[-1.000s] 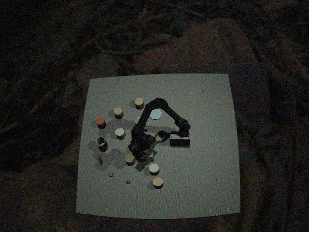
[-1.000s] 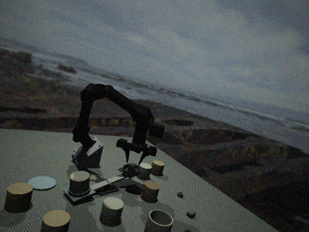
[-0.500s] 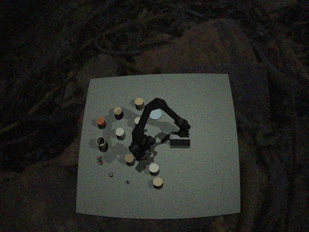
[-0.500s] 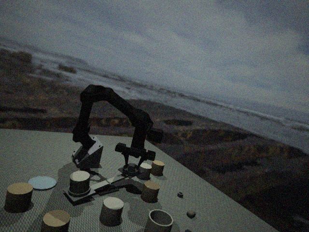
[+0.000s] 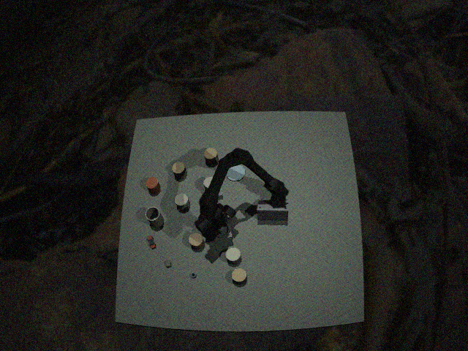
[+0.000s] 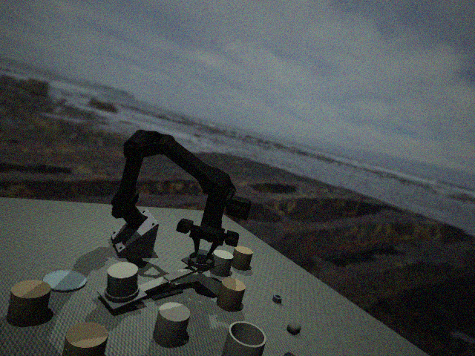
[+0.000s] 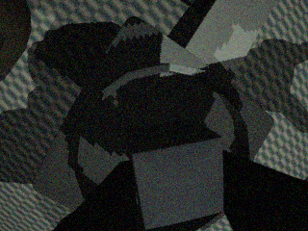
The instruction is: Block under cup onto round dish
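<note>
My gripper points down over the far end of the balance, shut on a grey block. The block is low over the end platform's dark ring; whether it touches the platform I cannot tell. No cup stands on that end. A pale-topped cup stands upright on the balance's near end; the arm partly hides it in the top view. The pale blue round dish bears nothing that I can see.
Pale-topped cups stand off the balance, one close beside the gripper. Tan-topped cups, an orange cup and an open-topped cup stand around. Small objects lie farther out.
</note>
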Robot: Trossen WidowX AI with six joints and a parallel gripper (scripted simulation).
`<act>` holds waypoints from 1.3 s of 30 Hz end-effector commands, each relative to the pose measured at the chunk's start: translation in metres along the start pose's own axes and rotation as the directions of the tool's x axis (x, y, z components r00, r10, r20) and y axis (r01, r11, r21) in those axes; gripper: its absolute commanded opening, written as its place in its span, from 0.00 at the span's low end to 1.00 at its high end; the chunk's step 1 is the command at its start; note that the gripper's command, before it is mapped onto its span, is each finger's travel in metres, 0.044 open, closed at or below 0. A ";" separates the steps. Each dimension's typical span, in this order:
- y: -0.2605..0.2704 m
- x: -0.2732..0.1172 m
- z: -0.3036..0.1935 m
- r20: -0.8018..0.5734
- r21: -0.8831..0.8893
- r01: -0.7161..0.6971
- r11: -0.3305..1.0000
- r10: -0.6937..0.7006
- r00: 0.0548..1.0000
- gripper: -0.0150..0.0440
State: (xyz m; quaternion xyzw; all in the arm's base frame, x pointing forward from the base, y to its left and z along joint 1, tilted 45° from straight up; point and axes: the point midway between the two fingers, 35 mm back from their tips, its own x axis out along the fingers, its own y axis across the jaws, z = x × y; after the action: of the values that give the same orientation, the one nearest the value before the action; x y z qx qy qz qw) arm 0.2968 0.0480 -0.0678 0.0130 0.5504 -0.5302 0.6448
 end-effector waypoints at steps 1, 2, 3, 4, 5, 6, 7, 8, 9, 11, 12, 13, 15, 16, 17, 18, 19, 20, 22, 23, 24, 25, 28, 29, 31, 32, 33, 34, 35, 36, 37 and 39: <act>0.003 -0.014 0.000 0.002 0.002 -0.007 1.000 0.007 1.000 0.25; 0.004 -0.019 0.001 0.001 0.001 -0.007 1.000 0.007 1.000 0.25; 0.004 -0.025 0.001 0.001 0.001 -0.008 1.000 0.008 1.000 0.25; 0.004 -0.030 0.001 0.001 0.001 -0.008 1.000 0.008 1.000 0.25; 0.004 -0.035 0.001 0.001 0.001 -0.008 1.000 0.008 1.000 0.25; 0.005 -0.041 0.001 0.001 0.001 -0.008 1.000 0.008 1.000 0.25; 0.005 -0.046 0.001 0.000 0.001 -0.008 1.000 0.008 1.000 0.25; 0.004 -0.051 0.001 0.000 0.001 -0.008 1.000 0.008 1.000 0.25; 0.004 -0.057 0.000 0.000 0.001 -0.008 1.000 0.008 1.000 0.25; 0.003 -0.067 0.000 0.000 0.001 -0.008 1.000 0.008 1.000 0.25; 0.003 -0.073 0.000 0.000 0.001 -0.008 1.000 0.008 1.000 0.25; 0.002 -0.078 0.000 0.000 0.001 -0.008 1.000 0.008 1.000 0.25; 0.001 -0.088 -0.001 0.000 0.000 -0.007 1.000 0.007 1.000 0.25; 0.000 -0.091 -0.001 0.000 0.000 -0.007 1.000 0.007 1.000 0.25; 0.000 -0.091 -0.001 0.000 0.000 -0.007 1.000 0.007 1.000 0.25; 0.000 -0.091 0.000 -0.002 -0.001 -0.008 1.000 0.008 1.000 0.25; -0.003 -0.091 0.005 -0.005 -0.003 -0.012 1.000 0.012 1.000 0.25; -0.007 -0.090 0.013 -0.011 -0.008 -0.017 1.000 0.017 1.000 0.25; -0.017 -0.087 0.031 -0.023 -0.018 -0.030 0.999 0.030 0.999 0.25; -0.022 -0.085 0.040 -0.028 -0.022 -0.037 0.999 0.036 0.999 0.25; -0.028 -0.084 0.049 -0.033 -0.026 -0.043 0.999 0.042 0.999 0.25; -0.034 -0.082 0.057 -0.037 -0.030 -0.049 0.998 0.048 0.998 0.25; -0.054 -0.075 0.082 -0.046 -0.038 -0.066 0.997 0.064 0.997 0.25; -0.061 -0.073 0.089 -0.047 -0.038 -0.071 0.997 0.069 0.996 0.25; -0.076 -0.067 0.104 -0.049 -0.037 -0.080 0.996 0.078 0.996 0.25; -0.084 -0.065 0.111 -0.050 -0.037 -0.084 0.996 0.082 0.995 0.25; -0.092 -0.062 0.118 -0.049 -0.036 -0.088 0.996 0.086 0.995 0.25; -0.100 -0.059 0.124 -0.049 -0.035 -0.090 0.995 0.089 0.995 0.25; -0.108 -0.056 0.130 -0.048 -0.034 -0.093 0.995 0.091 0.995 0.25; -0.117 -0.053 0.136 -0.046 -0.033 -0.095 0.995 0.093 0.995 0.25; -0.126 -0.050 0.141 -0.045 -0.032 -0.096 0.995 0.094 0.995 0.25; -0.144 -0.043 0.151 -0.040 -0.030 -0.097 0.995 0.095 0.995 0.25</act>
State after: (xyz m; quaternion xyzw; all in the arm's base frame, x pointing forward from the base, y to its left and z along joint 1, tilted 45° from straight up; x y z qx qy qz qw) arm 0.3173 -0.0548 0.0940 0.0427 0.5713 -0.4891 0.6577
